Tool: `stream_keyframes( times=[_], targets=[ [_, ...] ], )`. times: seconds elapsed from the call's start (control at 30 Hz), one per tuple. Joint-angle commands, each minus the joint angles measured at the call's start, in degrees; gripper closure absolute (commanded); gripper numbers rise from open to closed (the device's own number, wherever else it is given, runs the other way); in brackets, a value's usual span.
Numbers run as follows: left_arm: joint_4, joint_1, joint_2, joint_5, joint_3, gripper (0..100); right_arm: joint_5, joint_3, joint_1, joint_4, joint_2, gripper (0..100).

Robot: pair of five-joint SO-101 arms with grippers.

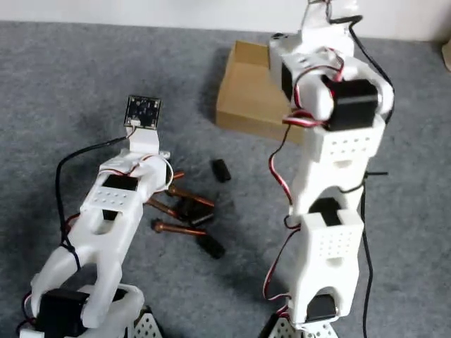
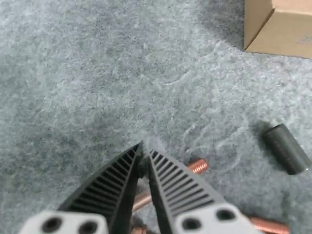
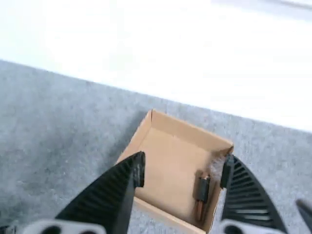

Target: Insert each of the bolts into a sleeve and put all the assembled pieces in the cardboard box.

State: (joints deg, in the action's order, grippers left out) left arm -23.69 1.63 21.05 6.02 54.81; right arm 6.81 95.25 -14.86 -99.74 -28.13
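Observation:
My left gripper is shut with nothing between its fingers and hangs low over the grey carpet, just beside the copper bolts. A black sleeve lies a little farther off. In the high view several bolts and sleeves lie scattered by the left arm. My right gripper is open, held above the cardboard box. One assembled piece, a bolt in a black sleeve, lies inside the box by its wall. The right arm covers part of the box.
Grey carpet covers the table. A corner of the box stands beyond the loose sleeve. Another bolt lies close under the left gripper's body. A white wall rises behind the box in the right wrist view.

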Motion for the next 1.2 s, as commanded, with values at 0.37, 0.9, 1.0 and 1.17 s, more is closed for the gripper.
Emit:
stream_keyframes(
  times=[0.37, 0.9, 1.0, 1.17],
  targets=[
    [1.4, -0.7, 0.2, 0.1, -2.2, 99, -0.6, 5.9, -0.4, -1.5, 9.7, 76.7],
    [1.1, -0.7, 0.6, 0.1, -2.2, 99, -0.4, -43.6, -0.7, -1.3, 42.0, 76.7],
    [1.0, -0.8, 0.7, 0.1, -2.2, 99, -0.3, -58.9, -0.7, -1.1, 50.6, 76.7],
    [1.0, -0.8, 0.7, 0.4, -2.4, 99, 2.8, -83.4, -0.8, 2.1, 63.6, 76.7]
  ],
)
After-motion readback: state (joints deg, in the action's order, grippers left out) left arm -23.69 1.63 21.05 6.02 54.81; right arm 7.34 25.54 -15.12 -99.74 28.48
